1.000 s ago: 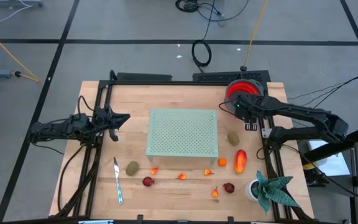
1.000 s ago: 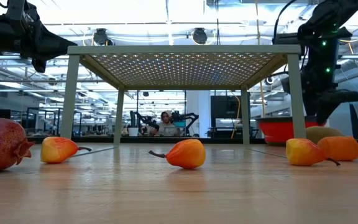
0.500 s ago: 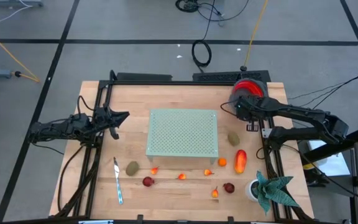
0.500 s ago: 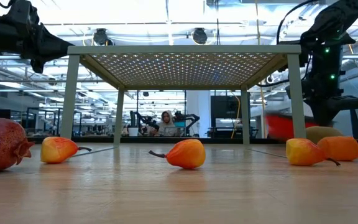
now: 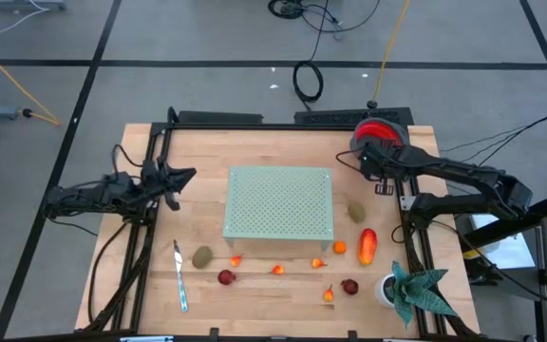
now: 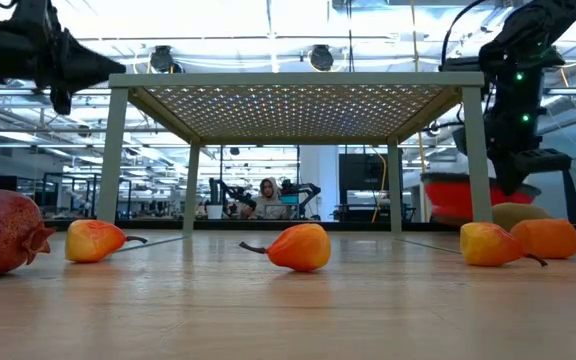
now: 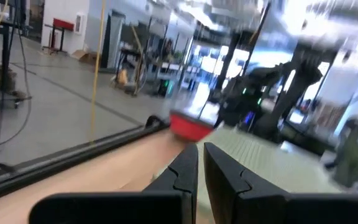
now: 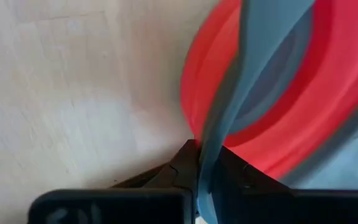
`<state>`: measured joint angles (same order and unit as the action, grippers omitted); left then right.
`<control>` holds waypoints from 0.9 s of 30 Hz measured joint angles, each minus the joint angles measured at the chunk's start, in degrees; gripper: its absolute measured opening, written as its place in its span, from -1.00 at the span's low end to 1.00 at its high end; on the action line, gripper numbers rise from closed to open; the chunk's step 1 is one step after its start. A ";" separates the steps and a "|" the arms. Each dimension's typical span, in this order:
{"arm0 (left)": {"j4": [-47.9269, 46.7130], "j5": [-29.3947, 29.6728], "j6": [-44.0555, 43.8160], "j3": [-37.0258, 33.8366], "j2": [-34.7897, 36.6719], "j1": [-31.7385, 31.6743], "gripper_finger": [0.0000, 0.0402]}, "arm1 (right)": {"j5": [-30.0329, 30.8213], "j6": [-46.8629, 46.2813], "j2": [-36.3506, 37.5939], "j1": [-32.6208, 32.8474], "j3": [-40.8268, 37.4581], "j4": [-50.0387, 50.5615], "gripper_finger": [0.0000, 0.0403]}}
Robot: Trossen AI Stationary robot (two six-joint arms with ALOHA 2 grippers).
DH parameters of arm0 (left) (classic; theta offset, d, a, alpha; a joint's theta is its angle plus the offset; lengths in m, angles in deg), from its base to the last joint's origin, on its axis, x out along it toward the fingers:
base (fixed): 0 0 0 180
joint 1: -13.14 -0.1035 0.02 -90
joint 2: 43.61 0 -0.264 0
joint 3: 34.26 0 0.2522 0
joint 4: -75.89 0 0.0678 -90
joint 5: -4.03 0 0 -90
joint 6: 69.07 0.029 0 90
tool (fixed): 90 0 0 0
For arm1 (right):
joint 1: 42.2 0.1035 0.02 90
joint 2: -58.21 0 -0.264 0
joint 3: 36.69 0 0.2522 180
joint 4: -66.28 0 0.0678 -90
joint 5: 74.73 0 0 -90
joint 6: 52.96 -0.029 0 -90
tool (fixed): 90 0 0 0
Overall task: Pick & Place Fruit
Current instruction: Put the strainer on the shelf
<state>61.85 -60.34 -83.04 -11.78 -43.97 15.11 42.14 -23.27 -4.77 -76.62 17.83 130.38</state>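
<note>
Landmark: pale green perforated stand (image 5: 279, 202), at the centre of the wooden tabletop (image 5: 207, 157).

Right gripper (image 5: 369, 163): beyond the stand's far right corner, jaws clenched on the rim of a red bowl (image 5: 378, 133); the right wrist view showed the rim pinched between them. The bowl sat near the tabletop's far edge.

Left gripper (image 5: 186, 177): held off the stand's left side, above the tabletop, jaws clenched on nothing.

Fruit, all on the tabletop:
- kiwi (image 5: 356, 211) just off the stand's right edge
- long red-orange piece (image 5: 367, 244) and small orange piece (image 5: 338, 248) by its near right corner
- second kiwi (image 5: 201, 256) by its near left corner
- dark red round pieces (image 5: 225, 277), (image 5: 349, 286) and small orange pieces (image 5: 277, 269) in the strip along the near edge.

Other: silver knife (image 5: 179, 276) near the near left corner; potted plant (image 5: 408, 287) at the tabletop's near right corner.

Open room: bare wood left of and behind the stand.
</note>
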 joint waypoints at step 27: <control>19.77 7.82 -6.79 0.01 -4.76 -0.01 -0.87 | 17.71 33.89 -0.55 17.90 25.83 -3.38 -0.94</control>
<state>81.62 -52.52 -89.83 -11.77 -48.72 15.10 59.85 10.61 -5.33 -58.72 43.66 127.00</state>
